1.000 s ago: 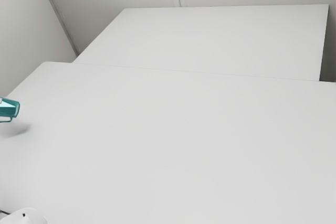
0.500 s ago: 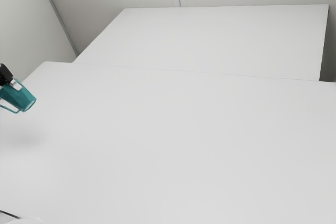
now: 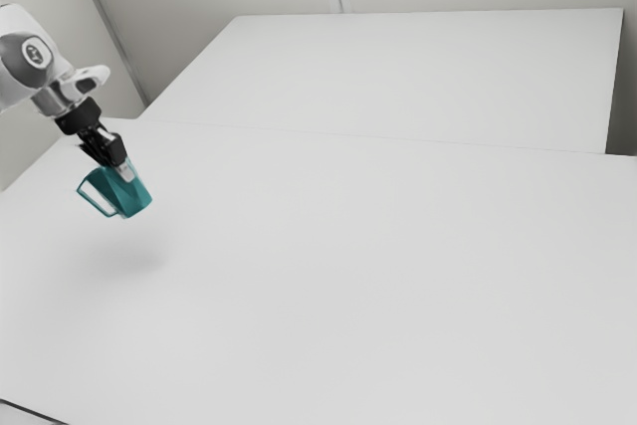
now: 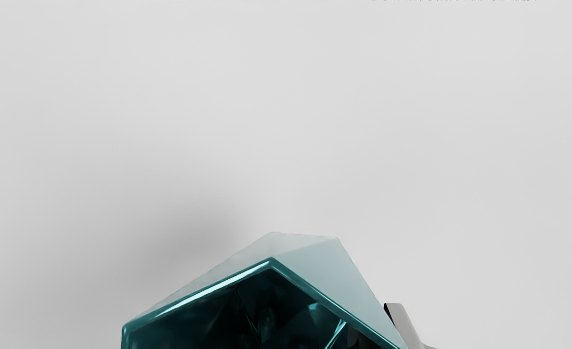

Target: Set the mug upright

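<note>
From where I stood, the mug (image 3: 129, 194) hung clear of the surface (image 3: 348, 296), at nine o'clock in the exterior view, tilted, its base (image 3: 139, 209) low toward four o'clock and its handle (image 3: 94, 204) out toward eight. The hand (image 3: 123, 172) had it pinched near the rim (image 4: 218, 287), shut only as far as the mug allowed, with one fingertip (image 4: 402, 322) against the outside. Its shadow (image 3: 124, 258) fell at six o'clock from it

What worried me was that lean: let go so, it would likely land on a base edge and roll over onto its handle. A grip so near the rim might also let it pivot if the base touched down askew

The nearest edge of the surface ran past at ten to eleven o'clock from the mug, beneath the arm (image 3: 25, 57). A dark cable (image 3: 35, 413) lay toward seven. From two o'clock round to five there was ample open room
</note>
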### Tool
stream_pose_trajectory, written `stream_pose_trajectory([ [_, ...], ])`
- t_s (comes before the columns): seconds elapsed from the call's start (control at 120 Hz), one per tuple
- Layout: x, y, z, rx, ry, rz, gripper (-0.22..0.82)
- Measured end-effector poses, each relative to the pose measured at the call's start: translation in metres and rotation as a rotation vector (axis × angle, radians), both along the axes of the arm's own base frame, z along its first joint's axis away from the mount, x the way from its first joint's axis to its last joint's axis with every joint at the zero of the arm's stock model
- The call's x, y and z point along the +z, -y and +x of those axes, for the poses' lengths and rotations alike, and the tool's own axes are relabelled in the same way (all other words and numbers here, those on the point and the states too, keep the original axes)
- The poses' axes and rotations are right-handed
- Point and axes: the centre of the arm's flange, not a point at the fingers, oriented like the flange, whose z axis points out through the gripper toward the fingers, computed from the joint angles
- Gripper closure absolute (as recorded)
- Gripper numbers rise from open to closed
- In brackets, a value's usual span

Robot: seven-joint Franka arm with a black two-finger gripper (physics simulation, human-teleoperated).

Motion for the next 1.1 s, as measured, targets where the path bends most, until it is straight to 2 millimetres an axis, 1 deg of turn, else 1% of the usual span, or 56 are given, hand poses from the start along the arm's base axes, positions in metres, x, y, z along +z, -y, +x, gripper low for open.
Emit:
stream_pose_trajectory([
  [0.083, -0.009, 0.024, -0.001, -0.003, 0.021, 0.049, 0.79],
  [0.158, -0.018, 0.044, 0.003, -0.006, 0.045, 0.091, 0.79],
  [0.325, -0.047, 0.092, 0.005, -0.019, 0.076, 0.174, 0.79],
  [0.408, -0.063, 0.116, 0.003, -0.024, 0.087, 0.202, 0.79],
  [0.517, -0.087, 0.134, 0.008, -0.020, 0.086, 0.229, 0.79],
  [0.592, -0.098, 0.144, 0.014, -0.017, 0.089, 0.245, 0.79],
  [0.65, -0.104, 0.148, 0.017, -0.008, 0.091, 0.256, 0.79],
  [0.692, -0.109, 0.144, 0.018, 0.009, 0.088, 0.262, 0.79],
  [0.733, -0.115, 0.135, 0.018, 0.036, 0.081, 0.268, 0.79],
  [0.817, -0.127, 0.107, 0.016, 0.104, 0.063, 0.278, 0.79],
  [0.867, -0.131, 0.098, 0.015, 0.131, 0.059, 0.281, 0.79],
  [0.908, -0.134, 0.100, 0.016, 0.137, 0.057, 0.284, 0.79],
  [1.017, -0.142, 0.117, 0.022, 0.126, 0.056, 0.292, 0.79],
  [1.1, -0.149, 0.119, 0.024, 0.137, 0.051, 0.299, 0.78],
])
